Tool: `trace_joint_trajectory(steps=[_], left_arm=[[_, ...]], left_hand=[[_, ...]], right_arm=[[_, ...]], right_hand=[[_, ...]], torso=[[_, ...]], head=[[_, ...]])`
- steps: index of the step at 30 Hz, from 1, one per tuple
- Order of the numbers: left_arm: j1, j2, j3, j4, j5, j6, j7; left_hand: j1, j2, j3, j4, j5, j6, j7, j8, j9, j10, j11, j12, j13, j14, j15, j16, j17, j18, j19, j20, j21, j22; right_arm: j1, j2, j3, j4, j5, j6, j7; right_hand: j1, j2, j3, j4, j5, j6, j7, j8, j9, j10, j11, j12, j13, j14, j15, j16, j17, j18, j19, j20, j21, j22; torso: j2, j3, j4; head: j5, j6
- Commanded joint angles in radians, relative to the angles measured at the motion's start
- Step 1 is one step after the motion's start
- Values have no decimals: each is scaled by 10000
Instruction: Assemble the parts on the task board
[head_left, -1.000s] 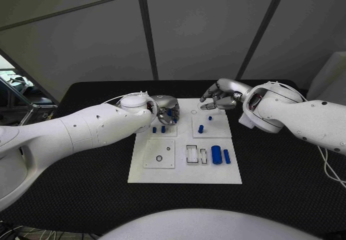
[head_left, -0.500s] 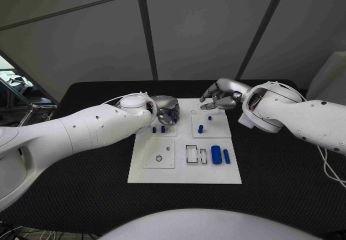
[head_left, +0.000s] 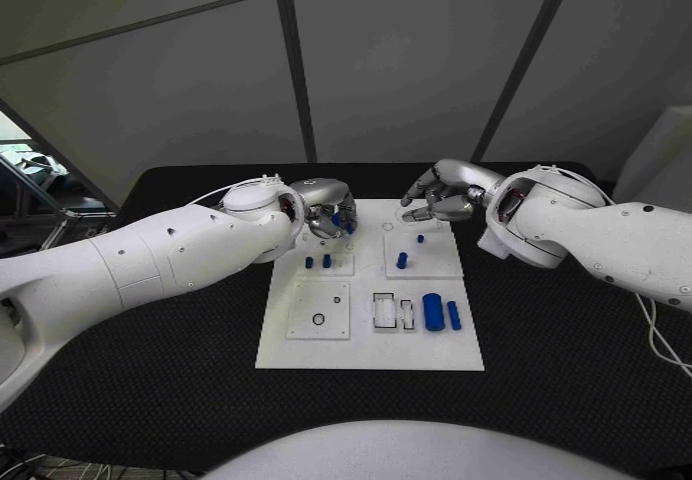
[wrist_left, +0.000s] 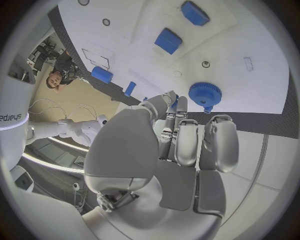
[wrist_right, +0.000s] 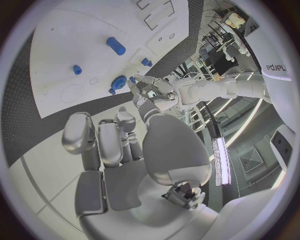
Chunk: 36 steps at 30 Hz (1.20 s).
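Observation:
The white task board lies mid-table. My left hand hovers over its far left corner and pinches a small blue peg at its fingertips. In the left wrist view a toothed blue round part sits just past the fingers. In the right wrist view the same blue round part shows beside the left hand. My right hand hangs over the far right corner with loosely bent fingers and nothing in it. Short blue pegs stand in the board's far plates.
A thick blue cylinder and a thin blue rod lie at the board's near right, beside two rectangular slots. A square plate with a ring hole sits near left. Black table surrounds the board.
My left hand has barely moved and still holds the small blue peg over the left far plate. The right hand has stayed put.

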Motion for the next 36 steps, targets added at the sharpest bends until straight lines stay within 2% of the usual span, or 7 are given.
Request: trace_joint_trajectory(steps=[1, 4, 9, 14, 23, 28, 36], left_arm=[[8, -137, 43, 154, 240, -120, 24], [-11, -470, 96, 413, 327, -38, -61], [-68, -909, 120, 677, 420, 63, -183], [-189, -1179, 126, 747, 500, 133, -264], [-386, -1170, 128, 499, 530, 184, -310], [-428, -1120, 128, 419, 532, 203, -323], [-449, -1011, 128, 252, 533, 248, -361]], left_hand=[[-119, 24, 40, 20, -21, 86, -16, -44, -5, 75, -1, -51, -15, 316, -54, 53, -14, -64, 156, -33, 41, 688], [-157, 15, 30, 25, -24, 106, -14, -62, -9, 98, 1, -81, -19, 316, -51, 56, -17, -63, 155, -30, 38, 688], [-177, 10, 24, 28, -25, 117, -16, -72, -10, 111, 0, -98, -22, 316, -50, 57, -19, -65, 157, -29, 43, 695], [-193, 6, 18, 29, -26, 128, -19, -80, -12, 124, -2, -113, -24, 316, -50, 58, -21, -65, 157, -28, 45, 698], [-232, -20, -1, 28, -30, 142, -19, -109, -18, 144, -2, -156, -30, 315, -51, 61, -26, -63, 154, -26, 40, 697], [-243, -30, -8, 28, -31, 142, -17, -119, -21, 148, -1, -168, -32, 315, -50, 61, -27, -64, 154, -25, 41, 700], [-260, -43, -17, 27, -31, 142, -13, -135, -25, 152, 2, -189, -36, 314, -48, 63, -28, -60, 149, -25, 28, 690]], right_arm=[[18, -6, 7, 3, -22, -53, 73], [18, -19, 7, 4, -22, -52, 69], [18, -27, 7, -1, -22, -52, 66], [18, -19, 7, -16, -22, -53, 71], [16, 12, 7, -48, -22, -79, 99], [16, 10, 7, -53, -22, -118, 111], [16, 13, 7, -50, -22, -152, 126]], right_hand=[[49, 13, 44, -6, 53, 38, 1, 34, -16, 6, 19, -22, -3, 214, -78, -60, 14, 147, -28, 6, -38, -7], [49, 13, 44, -6, 53, 38, 1, 34, -16, 6, 19, -22, -3, 214, -78, -60, 14, 147, -28, 6, -38, -7], [49, 13, 44, -6, 53, 38, 1, 34, -16, 6, 19, -22, -3, 214, -78, -60, 14, 147, -28, 6, -38, -7], [49, 13, 44, -6, 53, 38, 1, 34, -16, 6, 19, -22, -3, 214, -78, -60, 14, 147, -28, 6, -38, -7], [45, 11, 52, 2, 54, 43, -2, 37, -16, 2, 16, -60, -48, 215, -80, -84, -9, 149, -30, 3, -52, -24], [45, 8, 53, 1, 54, 42, -2, 36, -17, -8, 16, -78, -67, 210, -80, -106, -37, 155, -45, 2, -66, -49], [46, 2, 54, 0, 55, 39, -3, 35, -18, -24, 16, -107, -95, 205, -81, -125, -58, 160, -60, 2, -83, -77]], torso=[[1, 4, -6], [2, 6, -1], [-9, 1, 12], [-6, -8, 7], [7, -13, -29], [12, 0, -20], [12, -3, -24]], head=[[17, 3], [34, 10], [61, 34], [86, 63], [97, 99], [107, 97], [100, 77]])
